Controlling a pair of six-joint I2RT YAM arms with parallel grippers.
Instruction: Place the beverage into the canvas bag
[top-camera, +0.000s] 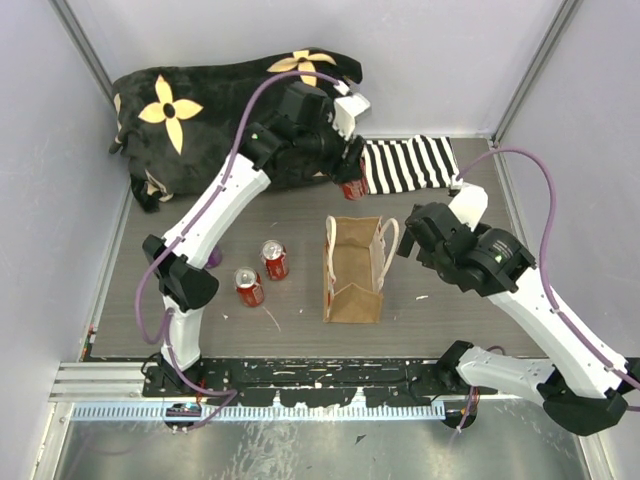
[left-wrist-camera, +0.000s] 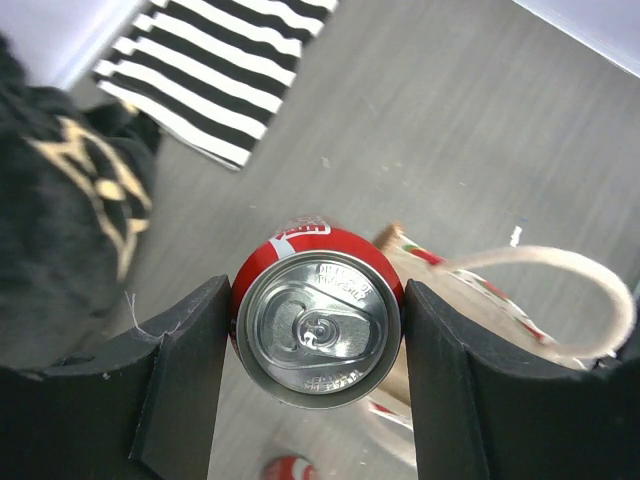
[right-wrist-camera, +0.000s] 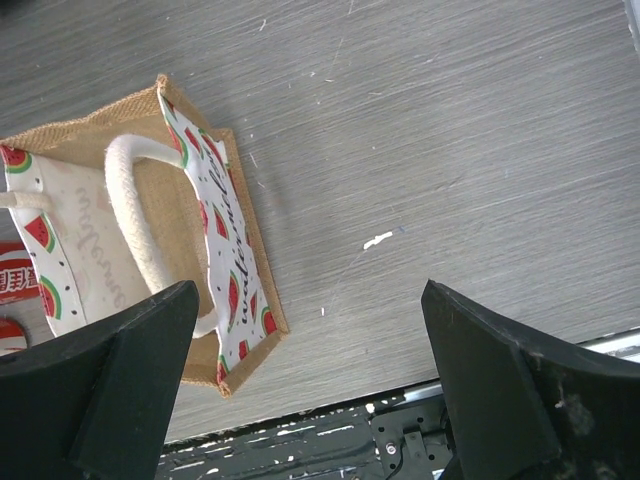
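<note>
Leaving two cans standing left of the bag, we hold a third red can tight in our left gripper, up high behind the bag, ready to drop in. Our right gripper hangs wide open, right of the bag, out of the way.

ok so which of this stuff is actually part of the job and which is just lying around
Job: held red can in the left gripper; canvas bag, upright, mouth open; nearer spare can and farther spare can standing left of the bag, probably next.
Lying about: striped cloth; black flowered fabric, both at the back.
</note>
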